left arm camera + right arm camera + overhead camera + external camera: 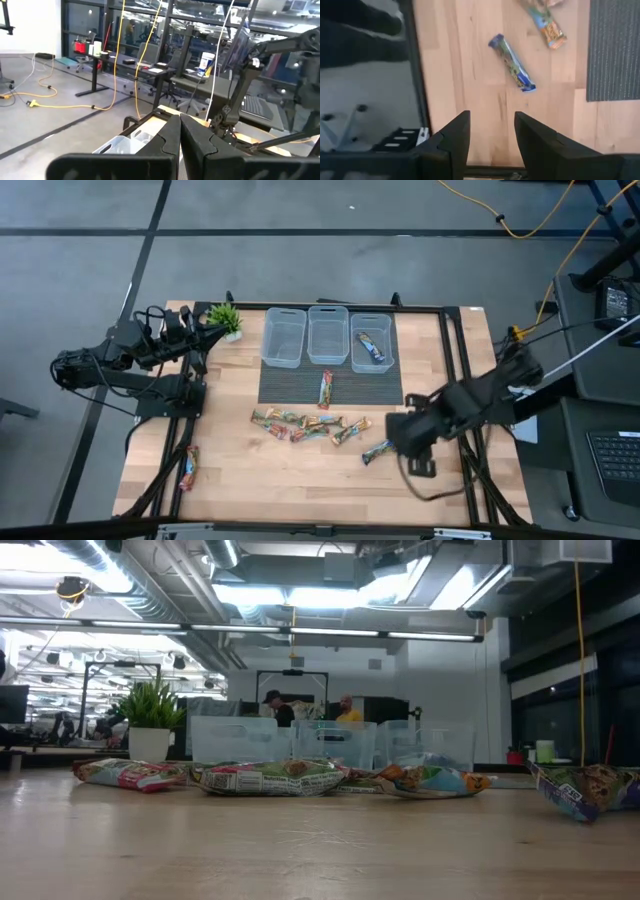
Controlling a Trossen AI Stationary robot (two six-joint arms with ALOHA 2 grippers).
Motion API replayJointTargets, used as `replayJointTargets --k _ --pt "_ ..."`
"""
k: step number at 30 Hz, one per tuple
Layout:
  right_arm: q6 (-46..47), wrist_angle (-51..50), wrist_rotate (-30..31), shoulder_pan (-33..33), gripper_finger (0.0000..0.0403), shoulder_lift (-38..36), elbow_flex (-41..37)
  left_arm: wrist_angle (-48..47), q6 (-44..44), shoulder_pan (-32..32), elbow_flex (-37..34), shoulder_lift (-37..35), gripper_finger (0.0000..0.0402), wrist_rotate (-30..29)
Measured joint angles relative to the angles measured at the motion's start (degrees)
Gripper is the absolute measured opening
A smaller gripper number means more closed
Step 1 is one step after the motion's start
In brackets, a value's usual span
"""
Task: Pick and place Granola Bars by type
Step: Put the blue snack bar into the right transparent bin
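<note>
The right gripper (490,135) hangs above the table's front right area, fingers parted and empty, touching nothing. A blue-wrapped bar (512,63) lies flat on the wood just ahead of the fingertips, apart from them. Other Granola Bars (300,425) lie in a loose row mid-table; one (371,346) sits in the right bin (372,330). The left gripper (180,137) is closed, parked at the table's rear left.

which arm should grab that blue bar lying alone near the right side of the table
Right. The right gripper hovers open just short of the blue bar, while the left gripper is shut and parked by the plant at the far corner.
</note>
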Motion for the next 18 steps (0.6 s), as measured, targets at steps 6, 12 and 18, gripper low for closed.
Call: replayJointTargets --k 6,12,18 --pt "-1.6 3.2 0.1 0.1 0.0164 4.7 0.0 0.0 0.3 0.0 0.0 0.0 0.0004 0.0" --pt "-3.2 3.2 6.1 -0.1 0.0223 7.0 0.0 -0.2 0.3 0.0 0.0 0.0 0.0004 1.0" --pt "-4.6 4.1 9.7 -1.4 0.0301 7.1 -4.1 -0.9 0.2 0.0 0.0 0.0 0.0004 5.0"
